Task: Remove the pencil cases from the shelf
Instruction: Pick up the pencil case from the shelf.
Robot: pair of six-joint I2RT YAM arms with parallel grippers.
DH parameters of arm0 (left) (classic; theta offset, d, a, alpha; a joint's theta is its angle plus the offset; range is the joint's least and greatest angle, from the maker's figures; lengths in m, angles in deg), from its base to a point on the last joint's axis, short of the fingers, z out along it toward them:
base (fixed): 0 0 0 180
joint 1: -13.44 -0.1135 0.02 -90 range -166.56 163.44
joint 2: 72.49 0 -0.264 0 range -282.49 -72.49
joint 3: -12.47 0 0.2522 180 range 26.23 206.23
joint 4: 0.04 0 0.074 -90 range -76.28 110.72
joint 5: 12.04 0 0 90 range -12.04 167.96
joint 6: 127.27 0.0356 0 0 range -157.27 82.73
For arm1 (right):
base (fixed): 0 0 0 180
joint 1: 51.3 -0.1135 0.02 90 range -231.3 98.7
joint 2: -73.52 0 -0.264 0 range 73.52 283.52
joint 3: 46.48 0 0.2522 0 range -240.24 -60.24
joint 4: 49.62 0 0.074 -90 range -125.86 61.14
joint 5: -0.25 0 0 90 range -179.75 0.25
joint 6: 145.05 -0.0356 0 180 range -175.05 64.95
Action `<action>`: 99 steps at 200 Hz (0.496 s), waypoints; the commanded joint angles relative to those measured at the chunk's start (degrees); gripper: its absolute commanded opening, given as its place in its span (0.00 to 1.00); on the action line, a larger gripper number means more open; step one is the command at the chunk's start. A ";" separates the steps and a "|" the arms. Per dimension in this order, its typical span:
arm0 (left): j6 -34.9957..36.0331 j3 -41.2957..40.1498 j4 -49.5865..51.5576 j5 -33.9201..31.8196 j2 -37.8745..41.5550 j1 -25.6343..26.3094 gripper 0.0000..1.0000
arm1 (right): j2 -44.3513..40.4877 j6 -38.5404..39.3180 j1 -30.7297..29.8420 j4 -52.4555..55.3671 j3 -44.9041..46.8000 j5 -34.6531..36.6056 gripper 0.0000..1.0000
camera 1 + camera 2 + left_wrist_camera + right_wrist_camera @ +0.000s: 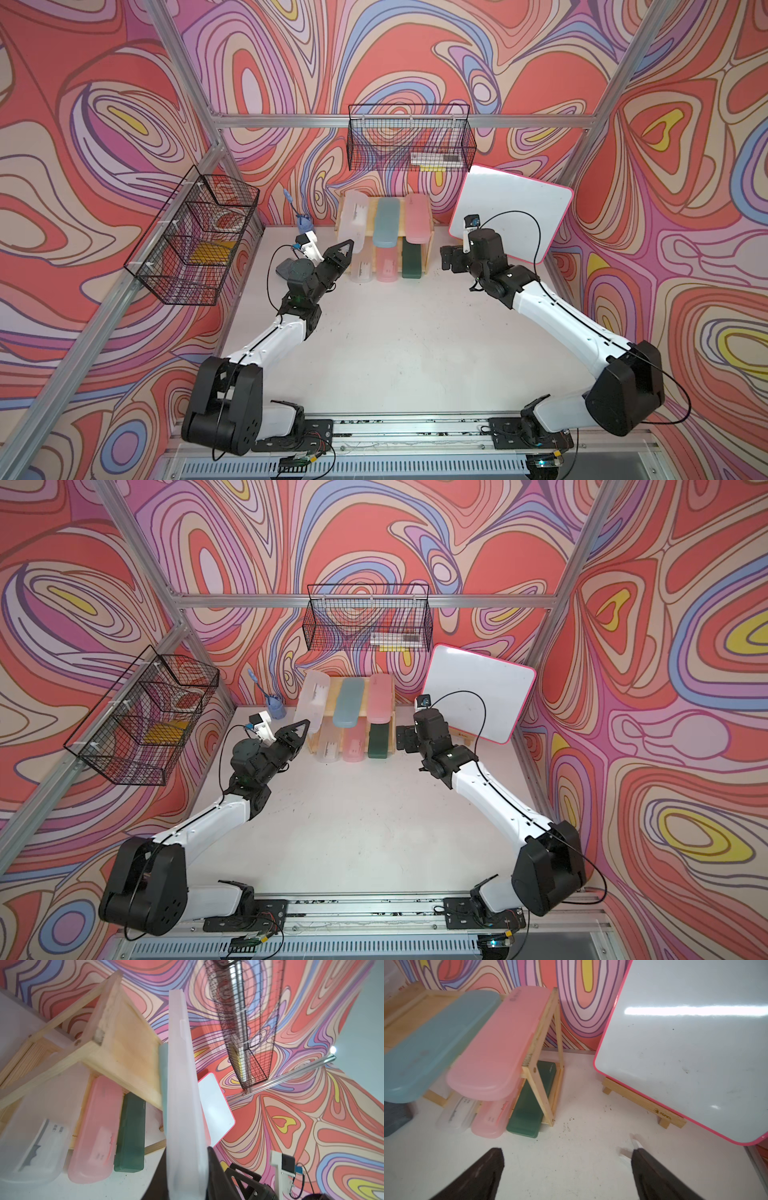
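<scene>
Six pencil cases (386, 226), one shelf (124, 1047); left gripper (348, 244) pinches a clear case (182, 1084), perhaps lifted; right gripper (566, 1152) gapes. White table (395, 332), swirled walls (395, 54).

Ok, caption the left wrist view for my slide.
Left gripper shut on the frosted clear pencil case at the shelf's top tier; three cases lie on the lower tier.

A black wire basket (409, 139) hangs on the rear wall (291, 83) and holds white and yellow items (436, 161). A second wire basket (195, 241) on the left wall (83, 124) holds a yellow item (210, 253). On the white table (395, 353), a pink-rimmed whiteboard (511, 216) leans on a wooden easel (643, 1101) at rear right, a blue cup (304, 225) with a blue-handled tool (289, 197) stands at rear left, and a grey pouch (394, 1118) lies partly hidden.
</scene>
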 commanded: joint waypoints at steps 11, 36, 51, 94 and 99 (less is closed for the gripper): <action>22.85 -0.21 5.90 -4.58 9.27 6.00 0.19 | -1.23 -8.57 -1.74 -0.27 -6.44 -16.21 0.98; 37.64 -1.42 11.16 -14.37 14.61 14.57 0.18 | 0.13 -18.69 -2.53 -6.56 -10.17 -28.94 0.98; 43.27 -2.73 11.10 -20.72 16.37 18.90 0.18 | 2.70 -21.73 -4.34 -6.06 -14.00 -30.90 0.98; 50.36 -3.89 9.91 -28.06 17.82 25.46 0.17 | 8.96 -26.58 -8.06 -8.24 -18.98 -32.76 0.98; 50.58 -3.83 9.73 -28.10 17.78 25.77 0.17 | 9.62 -26.93 -8.44 -8.22 -19.40 -32.74 0.98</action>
